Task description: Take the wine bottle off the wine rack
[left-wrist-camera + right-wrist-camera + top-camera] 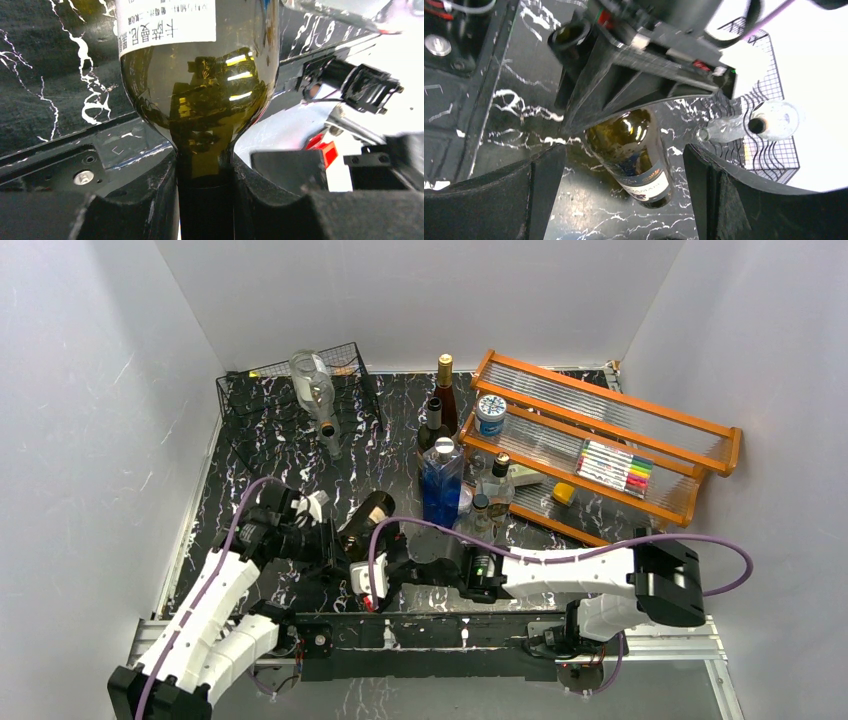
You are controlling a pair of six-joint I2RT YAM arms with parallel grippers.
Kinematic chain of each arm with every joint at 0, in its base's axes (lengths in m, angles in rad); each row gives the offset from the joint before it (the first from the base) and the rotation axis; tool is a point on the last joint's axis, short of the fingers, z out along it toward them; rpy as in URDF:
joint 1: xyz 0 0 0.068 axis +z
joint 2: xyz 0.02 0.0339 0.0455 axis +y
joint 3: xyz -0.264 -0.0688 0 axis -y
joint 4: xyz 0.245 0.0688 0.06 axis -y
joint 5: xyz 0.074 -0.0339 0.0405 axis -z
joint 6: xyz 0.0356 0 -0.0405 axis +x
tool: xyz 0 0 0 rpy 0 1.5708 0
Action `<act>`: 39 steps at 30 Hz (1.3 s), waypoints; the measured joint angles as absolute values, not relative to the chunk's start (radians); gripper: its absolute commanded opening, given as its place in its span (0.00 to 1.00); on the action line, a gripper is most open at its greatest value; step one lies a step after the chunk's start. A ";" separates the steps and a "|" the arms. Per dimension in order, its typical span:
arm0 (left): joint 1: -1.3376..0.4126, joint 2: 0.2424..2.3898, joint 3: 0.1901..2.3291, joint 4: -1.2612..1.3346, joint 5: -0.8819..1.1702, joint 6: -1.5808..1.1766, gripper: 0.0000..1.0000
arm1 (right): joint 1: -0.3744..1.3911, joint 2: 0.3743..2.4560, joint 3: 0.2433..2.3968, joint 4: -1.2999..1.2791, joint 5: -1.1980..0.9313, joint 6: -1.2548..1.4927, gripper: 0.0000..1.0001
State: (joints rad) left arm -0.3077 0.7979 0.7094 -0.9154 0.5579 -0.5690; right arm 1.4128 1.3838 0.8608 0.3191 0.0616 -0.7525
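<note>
The dark green wine bottle [366, 519] with a white label lies tilted low over the black marbled table, near the front middle and well away from the rack. My left gripper [335, 546] is shut on its neck; in the left wrist view the fingers [150, 200] clamp the neck below the bottle's shoulder [200, 95]. My right gripper [388, 575] is open and empty just right of the bottle; its view shows the bottle [636, 152] beyond its spread fingers [499, 200]. The black wire wine rack [262, 396] stands at the back left.
A clear glass bottle [315, 388] lies on the rack and shows in the right wrist view [754, 122]. A blue bottle [441, 483] and several other bottles stand mid-table. The orange tiered shelf [640, 410] holds a tin [490, 412] and markers [612, 468].
</note>
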 measured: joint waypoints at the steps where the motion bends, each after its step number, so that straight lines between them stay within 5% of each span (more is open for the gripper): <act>1: -0.318 0.810 0.723 -0.928 0.553 -0.557 0.14 | 1.412 1.393 0.853 0.321 0.068 -0.764 0.98; 21: -0.364 0.883 0.792 -0.996 0.535 -0.462 0.20 | 1.277 1.634 0.834 0.529 -0.053 -0.815 0.98; 31: -0.364 0.889 0.821 -1.015 0.517 -0.448 0.43 | 1.268 1.720 0.865 0.637 -0.086 -0.818 0.99; 34: -0.364 0.881 0.844 -1.003 0.521 -0.438 0.51 | 1.268 1.722 0.864 0.684 -0.091 -0.746 0.95; 39: -0.364 0.851 0.873 -0.982 0.523 -0.428 0.60 | 1.264 1.722 0.850 0.761 -0.101 -0.668 0.70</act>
